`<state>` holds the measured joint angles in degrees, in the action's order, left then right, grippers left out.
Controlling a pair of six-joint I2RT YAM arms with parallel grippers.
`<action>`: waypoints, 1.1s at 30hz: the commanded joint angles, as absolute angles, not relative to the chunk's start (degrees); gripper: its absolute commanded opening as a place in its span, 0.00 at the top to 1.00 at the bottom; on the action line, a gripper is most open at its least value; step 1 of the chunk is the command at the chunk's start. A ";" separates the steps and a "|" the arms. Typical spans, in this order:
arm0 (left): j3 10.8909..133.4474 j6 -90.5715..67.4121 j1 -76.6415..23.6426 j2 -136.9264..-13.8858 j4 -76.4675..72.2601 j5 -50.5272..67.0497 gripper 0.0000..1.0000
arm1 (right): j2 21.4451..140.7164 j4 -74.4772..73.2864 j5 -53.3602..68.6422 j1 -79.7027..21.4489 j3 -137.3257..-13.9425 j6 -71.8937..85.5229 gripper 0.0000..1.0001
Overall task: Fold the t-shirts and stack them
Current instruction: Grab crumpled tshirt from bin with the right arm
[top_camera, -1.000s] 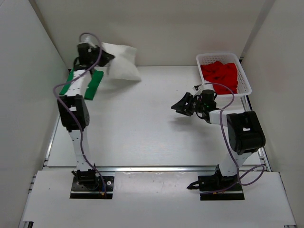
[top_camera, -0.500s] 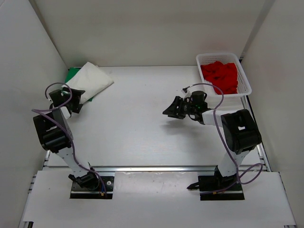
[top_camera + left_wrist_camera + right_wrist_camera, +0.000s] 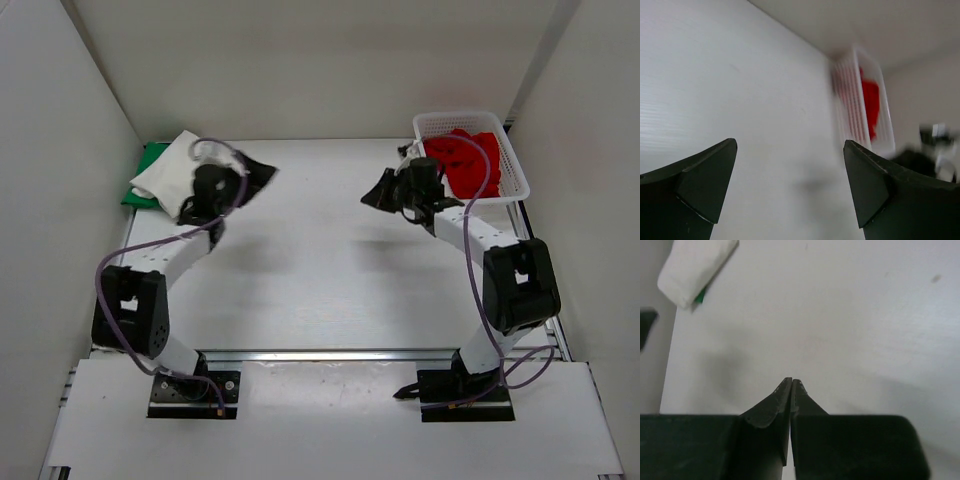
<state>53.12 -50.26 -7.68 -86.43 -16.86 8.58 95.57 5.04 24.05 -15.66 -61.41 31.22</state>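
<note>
Red t-shirt (image 3: pixel 470 160): bunched up inside the basket (image 3: pixel 460 117); it fills most of the basket and reaches up to the rim
White t-shirt (image 3: pixel 170 168): folded into a thick pad; it lies across the tabletop (image 3: pixel 320 260) from the basket, at the opposite back corner; it rests on top of the green t-shirt
Green t-shirt (image 3: pixel 138 194): flat under the white one, as far from the basket as the white one; only its edges show, on the sides turned away from the basket
Left claw (image 3: pixel 790 145): jaws spread wide with nothing between them; it hangs just on the basket side of the white t-shirt, well apart from the basket; it points across the bare tabletop toward the basket; whether the arm touches the white t-shirt cannot be told
Right claw (image 3: pixel 791 381): jaws pressed tight together, tip to tip, holding nothing; it sits just beside the basket, on the basket's side that faces the two stacked shirts; it points away from the basket, over bare tabletop
Basket: white plastic mesh, rectangular; it stands on the tabletop against the back wall; nothing but the red t-shirt shows inside
</note>
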 commanded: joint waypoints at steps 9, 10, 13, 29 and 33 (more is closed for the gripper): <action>50.63 -34.20 -45.86 -88.59 -17.14 11.51 0.01 | 106.60 -20.28 -1.58 3.86 -90.86 17.50 0.88; 49.84 -33.84 -46.92 -89.12 -16.70 12.30 0.02 | 110.09 -22.56 -1.93 5.43 -94.53 16.88 0.82; 46.25 -34.36 -48.16 -89.56 -18.88 15.10 0.01 | 117.22 -27.14 -2.72 8.95 -102.79 15.65 0.64; 41.92 -37.53 -45.71 -90.53 -23.29 19.43 0.01 | 141.06 -42.53 -2.47 13.45 -135.35 15.29 0.98; 42.54 -38.58 -45.18 -91.32 -23.29 19.95 0.01 | 136.16 -41.84 -1.59 11.69 -136.14 14.94 1.00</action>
